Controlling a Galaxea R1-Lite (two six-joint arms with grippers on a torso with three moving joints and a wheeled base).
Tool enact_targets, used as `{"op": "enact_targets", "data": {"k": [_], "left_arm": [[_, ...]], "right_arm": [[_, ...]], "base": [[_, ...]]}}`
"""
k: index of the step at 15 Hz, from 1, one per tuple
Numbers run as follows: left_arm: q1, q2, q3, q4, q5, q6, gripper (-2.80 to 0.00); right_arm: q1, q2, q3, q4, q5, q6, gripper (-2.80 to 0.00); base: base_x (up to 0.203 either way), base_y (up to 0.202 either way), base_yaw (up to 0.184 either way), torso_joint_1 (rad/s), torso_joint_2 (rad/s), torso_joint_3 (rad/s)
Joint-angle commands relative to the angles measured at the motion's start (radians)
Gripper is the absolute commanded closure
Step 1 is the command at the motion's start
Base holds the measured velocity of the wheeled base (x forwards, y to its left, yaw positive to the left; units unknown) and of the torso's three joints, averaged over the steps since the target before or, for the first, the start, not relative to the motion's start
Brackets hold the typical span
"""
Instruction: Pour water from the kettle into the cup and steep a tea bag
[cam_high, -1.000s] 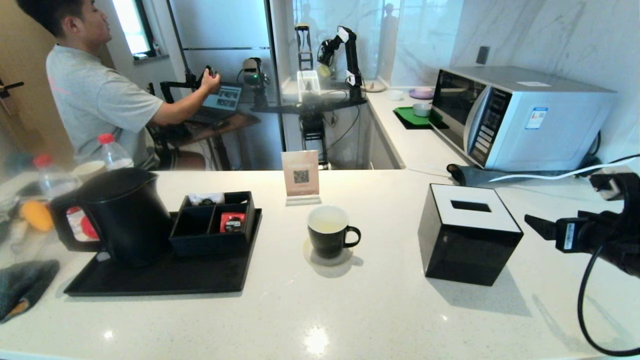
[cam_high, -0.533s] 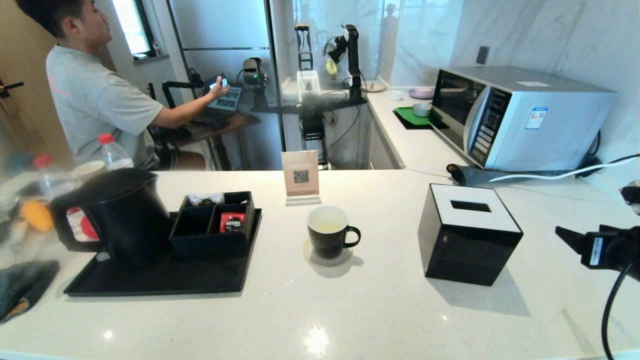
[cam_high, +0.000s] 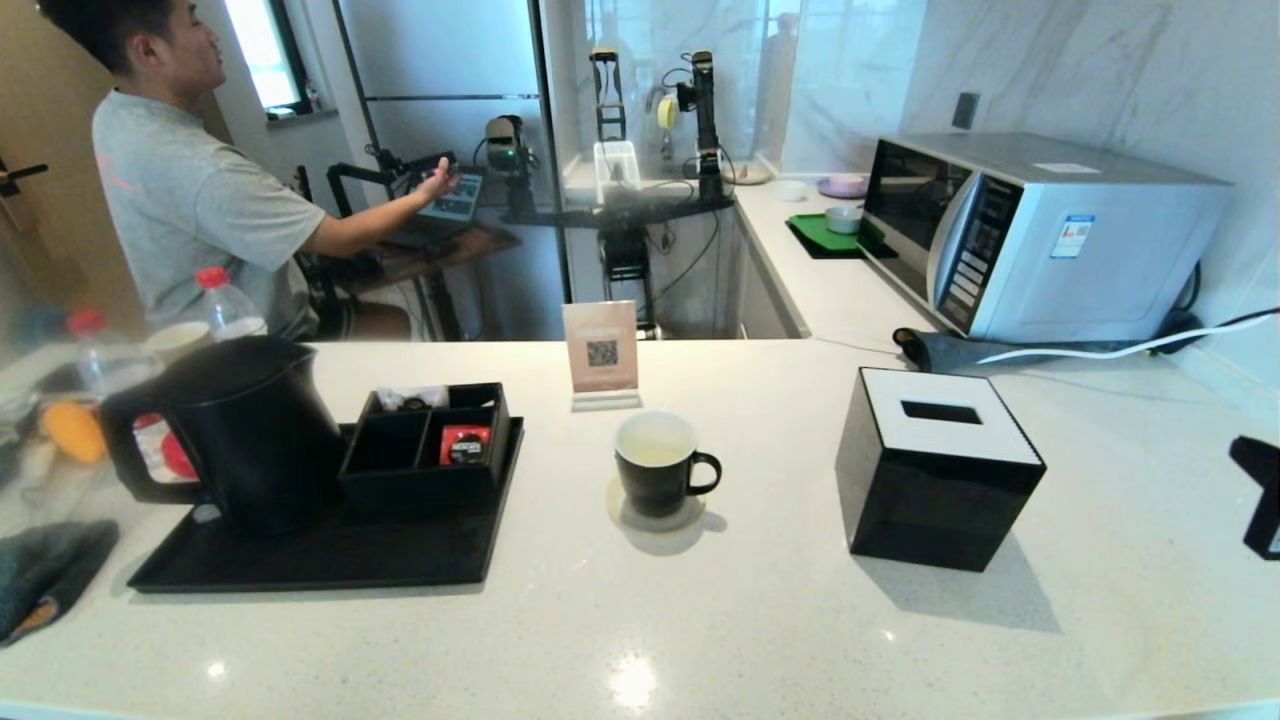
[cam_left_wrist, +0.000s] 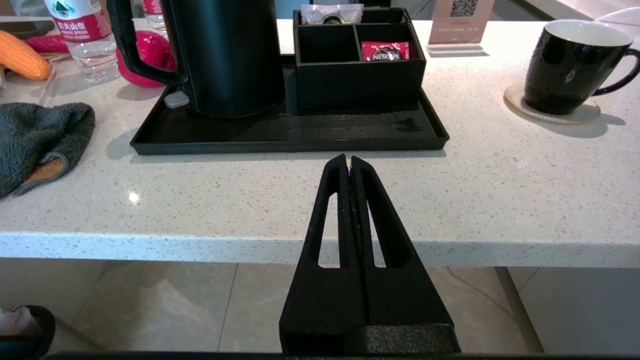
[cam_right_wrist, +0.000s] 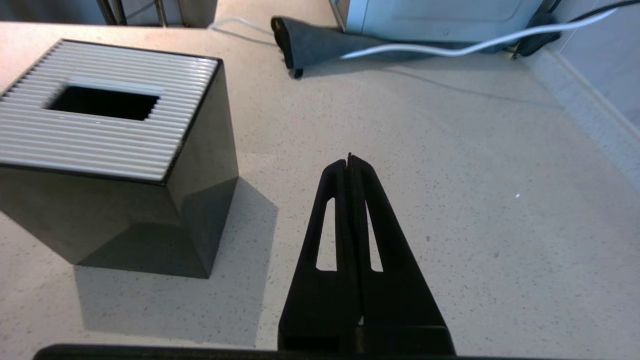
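The right gripper (cam_right_wrist: 349, 160) is hovering over bare counter at the far right, fingers pressed together and holding nothing. Just beside it the black tissue box (cam_right_wrist: 107, 150) is sitting between it and the work. The left gripper (cam_left_wrist: 348, 162) is held in front of the counter's front edge, its fingers also closed flat on each other and empty, pointing straight at the black tray (cam_left_wrist: 280, 135).

From that left gripper the kettle (cam_left_wrist: 225, 55) is standing upright, ahead and a little to the left on the tray, its loop handle (cam_left_wrist: 131, 47) facing away from the cup, toward the bottles. The cup (cam_left_wrist: 570, 65) is sitting on a coaster well off to the right, ear handle pointing right.

The left arm looks the nearer one for the kettle. The organiser box (cam_left_wrist: 357, 60) is crowding the kettle's right flank, and a grey cloth (cam_left_wrist: 37, 137) is lying to the left. I cannot make out a tea bag; the cup's inside (cam_high: 655, 440) looks pale.
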Motion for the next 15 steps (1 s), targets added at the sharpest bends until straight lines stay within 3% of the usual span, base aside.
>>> {"op": "enact_targets", "data": {"k": [1,6,10,13,15], "left_arm": [[0.0,0.0,0.0,0.001,0.0,0.0,0.0],[0.0,0.0,0.0,0.001,0.0,0.0,0.0],[0.0,0.0,0.0,0.001,0.0,0.0,0.0],[0.0,0.0,0.0,0.001,0.0,0.0,0.0],[0.0,0.0,0.0,0.001,0.0,0.0,0.0]], "right_arm": [[0.001,-0.165,0.047,0.01,0.001,-0.003,0.0],[0.0,-0.521,0.064,0.284,-0.003,-0.026,0.0],[0.019,-0.852,0.025,0.648,-0.006,-0.04,0.0],[0.1,-0.878,0.069,0.689,-0.009,-0.049,0.0],[0.149,-0.913,0.196,0.567,-0.009,-0.047,0.0]], "base": [[0.0,0.0,0.0,0.0,0.0,0.0],[0.0,0.0,0.0,0.0,0.0,0.0],[0.0,0.0,0.0,0.0,0.0,0.0],[0.0,0.0,0.0,0.0,0.0,0.0],[0.0,0.0,0.0,0.0,0.0,0.0]]}}
